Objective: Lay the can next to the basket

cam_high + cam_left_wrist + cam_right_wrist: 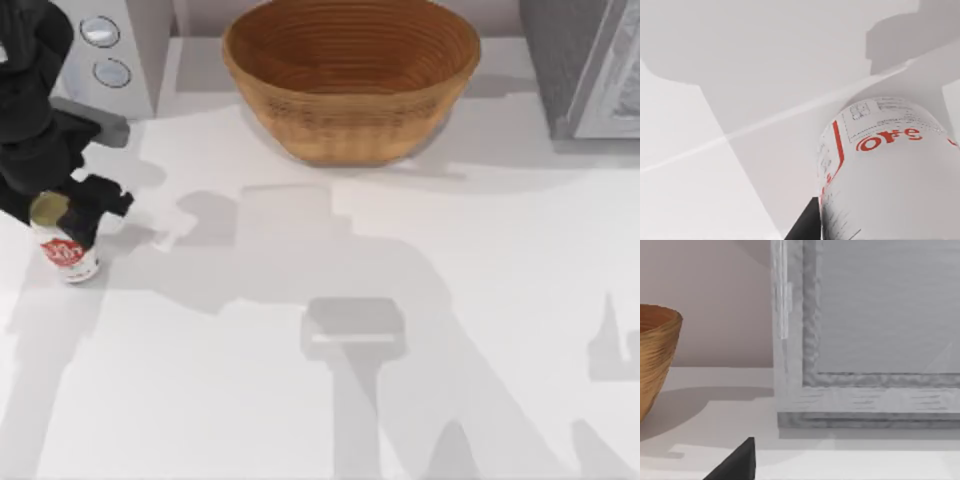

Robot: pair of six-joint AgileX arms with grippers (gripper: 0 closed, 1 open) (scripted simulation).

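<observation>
Can point(890, 170): closest to the left wrist camera — white label, red lettering, fine print in a boxed panel; a red stripe runs down one edge of the label.
Can, top view point(66, 250): upright on the table at the far left, dull gold-olive top facing up, label toward the front; well apart from the basket.
Left gripper point(62, 212): down over the can, its dark fingers clamped on the can's upper part; one black finger point(805, 222) edges in beside the label in the left wrist view.
Left arm: black bulk rising toward the top-left corner of the top view, partly hiding a grey appliance.
Basket point(350, 100): large, round, tan-brown, ribbed coils, sitting at the back centre of the table; its rim and side point(655, 360) also show in the right wrist view.
Table point(300, 420): white, crossed by soft grey shadows of both arms — the left arm's reaches the can.
Grey appliance with two round dials point(105, 55): back left corner, behind the left arm.
Grey framed cabinet point(590, 70): back right corner; its panel front point(875, 340) faces the right wrist camera, just beside the basket's far side.
Right gripper: one dark fingertip point(737, 462) shows low in the right wrist view; cannot tell whether the claw is apart or together.
</observation>
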